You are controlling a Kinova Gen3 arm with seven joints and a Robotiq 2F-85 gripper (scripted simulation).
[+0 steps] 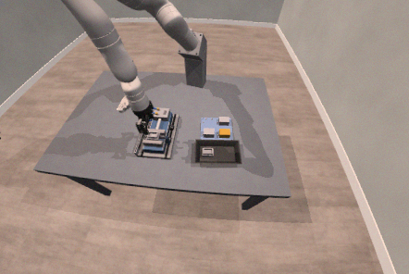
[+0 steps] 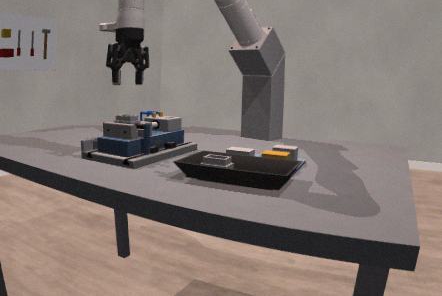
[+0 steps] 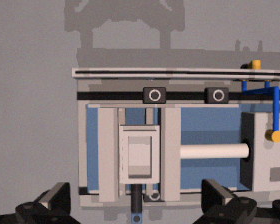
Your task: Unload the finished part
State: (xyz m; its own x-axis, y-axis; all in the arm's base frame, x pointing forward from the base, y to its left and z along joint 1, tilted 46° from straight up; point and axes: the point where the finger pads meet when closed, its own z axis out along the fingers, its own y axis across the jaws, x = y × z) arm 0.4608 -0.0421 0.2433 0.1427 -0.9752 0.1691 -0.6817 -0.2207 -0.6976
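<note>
Finished part (image 3: 139, 152): pale block with a rectangular pocket on top, clamped in the vise, directly below the claw and between its two fingers in the wrist view.
Vise (image 2: 131, 140): blue body on a grey slotted base plate, standing on the desk well beneath the claw.
Claw (image 2: 127, 74): fingers spread to full width, holding nothing, hanging high above the vise with its tips pointing down.
Outfeed tray (image 2: 280, 179): black, shallow, off to the side of the claw past the vise; one pocketed block (image 2: 217, 159) lies in it.
Blue plate (image 1: 204, 124): just behind the tray, bearing grey blocks and an orange block (image 1: 225, 132).
Desk (image 2: 325, 214): grey top carrying all of these.
</note>
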